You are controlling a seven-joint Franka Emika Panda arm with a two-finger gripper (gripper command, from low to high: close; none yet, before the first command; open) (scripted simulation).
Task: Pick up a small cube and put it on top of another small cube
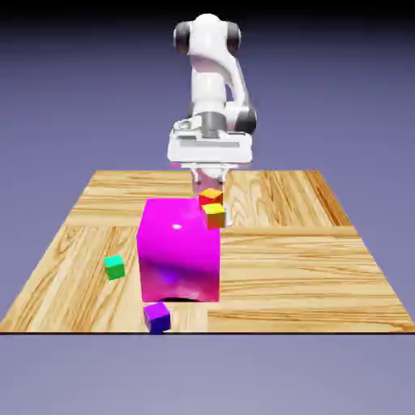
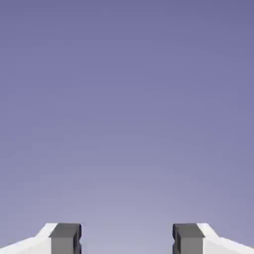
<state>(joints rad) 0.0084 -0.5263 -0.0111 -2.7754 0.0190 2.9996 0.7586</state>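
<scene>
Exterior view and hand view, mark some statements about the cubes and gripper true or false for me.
The green cube is to the exterior view's left of the big magenta cube. True.
The small purple cube sits on the green cube. False: the purple cube stands apart from it.
The gripper is open. True.
The hand view shows a cube between the fingertips. False: only plain backdrop shows there.

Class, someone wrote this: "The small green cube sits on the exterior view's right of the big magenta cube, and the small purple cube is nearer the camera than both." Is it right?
Not quite: the exterior view shows the small green cube on that view's left of the big magenta cube, not its right. The rest stands.
</scene>
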